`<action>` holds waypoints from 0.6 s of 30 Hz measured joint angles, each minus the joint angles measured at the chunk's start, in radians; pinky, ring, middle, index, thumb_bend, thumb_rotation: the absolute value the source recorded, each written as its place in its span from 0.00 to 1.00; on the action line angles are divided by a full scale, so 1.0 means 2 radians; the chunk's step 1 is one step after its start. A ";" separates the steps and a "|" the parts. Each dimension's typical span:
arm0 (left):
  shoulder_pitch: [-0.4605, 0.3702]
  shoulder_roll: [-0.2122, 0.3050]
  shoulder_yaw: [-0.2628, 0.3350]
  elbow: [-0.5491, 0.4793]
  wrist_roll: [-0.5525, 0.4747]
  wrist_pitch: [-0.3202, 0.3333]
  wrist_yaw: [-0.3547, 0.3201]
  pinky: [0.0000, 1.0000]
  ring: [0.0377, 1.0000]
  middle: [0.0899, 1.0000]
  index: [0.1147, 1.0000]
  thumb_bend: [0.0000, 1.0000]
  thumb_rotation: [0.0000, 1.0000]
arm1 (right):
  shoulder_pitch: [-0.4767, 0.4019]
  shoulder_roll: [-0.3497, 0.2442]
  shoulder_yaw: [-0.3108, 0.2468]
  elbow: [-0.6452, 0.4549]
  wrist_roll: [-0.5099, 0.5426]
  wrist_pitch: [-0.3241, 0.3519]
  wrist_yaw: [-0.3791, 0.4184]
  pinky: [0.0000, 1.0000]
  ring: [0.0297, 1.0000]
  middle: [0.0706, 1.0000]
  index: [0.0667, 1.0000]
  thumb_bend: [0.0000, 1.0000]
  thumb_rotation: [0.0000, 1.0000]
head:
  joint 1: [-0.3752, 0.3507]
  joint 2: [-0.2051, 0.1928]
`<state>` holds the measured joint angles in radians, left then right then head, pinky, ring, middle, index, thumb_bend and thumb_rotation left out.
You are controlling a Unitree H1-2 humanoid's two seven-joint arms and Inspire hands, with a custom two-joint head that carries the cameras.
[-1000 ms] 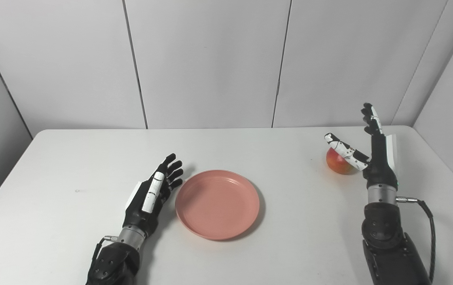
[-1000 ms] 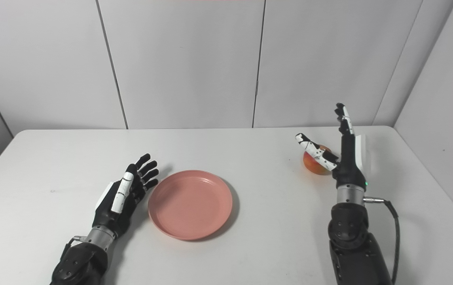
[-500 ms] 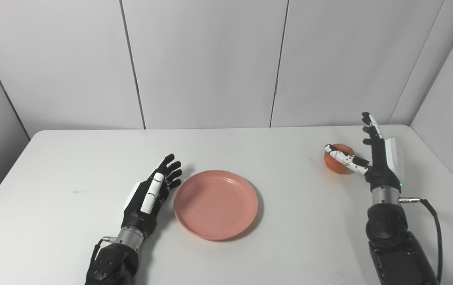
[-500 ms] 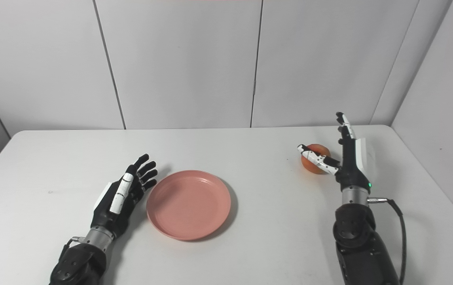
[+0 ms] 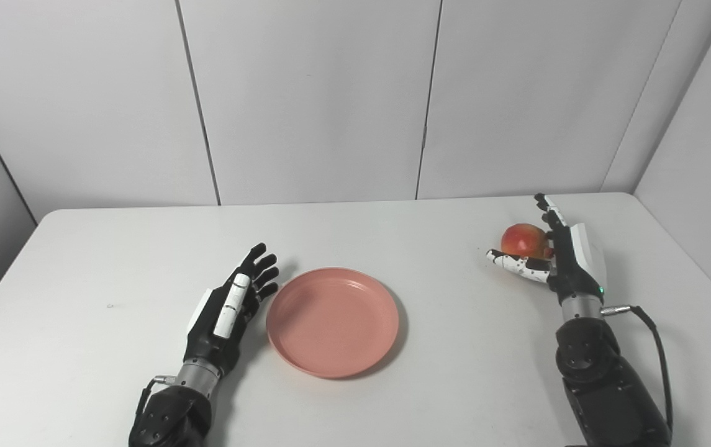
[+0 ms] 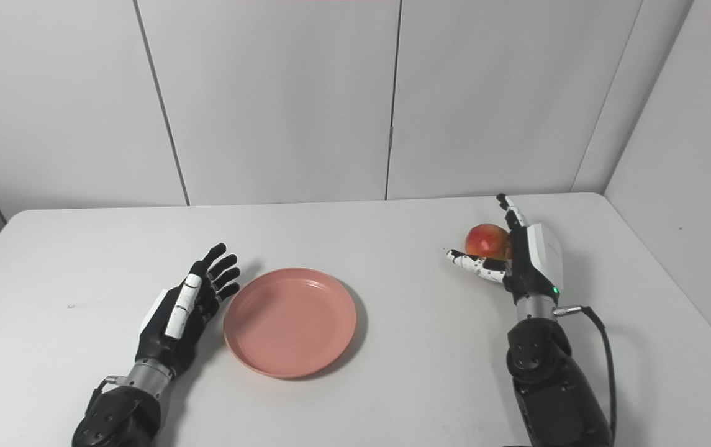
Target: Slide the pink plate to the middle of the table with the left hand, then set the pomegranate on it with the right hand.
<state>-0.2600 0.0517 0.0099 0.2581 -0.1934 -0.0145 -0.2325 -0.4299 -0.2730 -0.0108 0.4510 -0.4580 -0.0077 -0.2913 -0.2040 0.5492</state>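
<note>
Lower near side of the pomegranate (image 5: 524, 241) hidden behind the thumb of the right hand (image 5: 563, 261); contact between palm and fruit not visible, so grip impossible to confirm. Right forearm cut off by the bottom edge, cable (image 5: 658, 347) running out of sight behind it. Left forearm likewise cut off at the bottom. Palm of the left hand (image 5: 229, 308) turned toward the plate (image 5: 333, 321) and hidden. Near corners of the table (image 6: 392, 397) cropped by the lower edge.
</note>
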 measured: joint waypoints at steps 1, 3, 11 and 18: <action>0.000 0.000 0.000 0.000 0.000 0.000 0.000 0.90 0.91 0.91 0.90 0.61 0.87 | -0.001 0.000 0.000 0.002 0.000 0.000 0.000 0.76 0.85 0.88 0.88 0.79 0.25 | 0.000 0.000; 0.000 0.000 0.000 0.000 0.000 0.000 0.000 0.91 0.91 0.91 0.90 0.61 0.87 | -0.001 0.000 0.001 0.009 0.000 0.000 0.000 0.75 0.84 0.88 0.88 0.79 0.22 | -0.002 0.000; 0.000 0.000 0.000 -0.001 0.000 0.000 0.000 0.89 0.91 0.90 0.89 0.61 0.85 | -0.005 0.000 0.009 0.033 -0.003 0.000 -0.014 0.75 0.83 0.86 0.85 0.74 0.14 | -0.003 0.000; 0.001 0.000 0.001 -0.001 -0.001 0.000 0.000 0.90 0.91 0.91 0.90 0.60 0.84 | -0.010 0.001 0.010 0.067 -0.006 -0.003 -0.049 0.72 0.79 0.81 0.81 0.70 0.08 | -0.003 0.001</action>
<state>-0.2579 0.0521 0.0126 0.2551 -0.1948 -0.0143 -0.2327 -0.4495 -0.2713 0.0098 0.5853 -0.4690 -0.0136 -0.3899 -0.2102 0.5507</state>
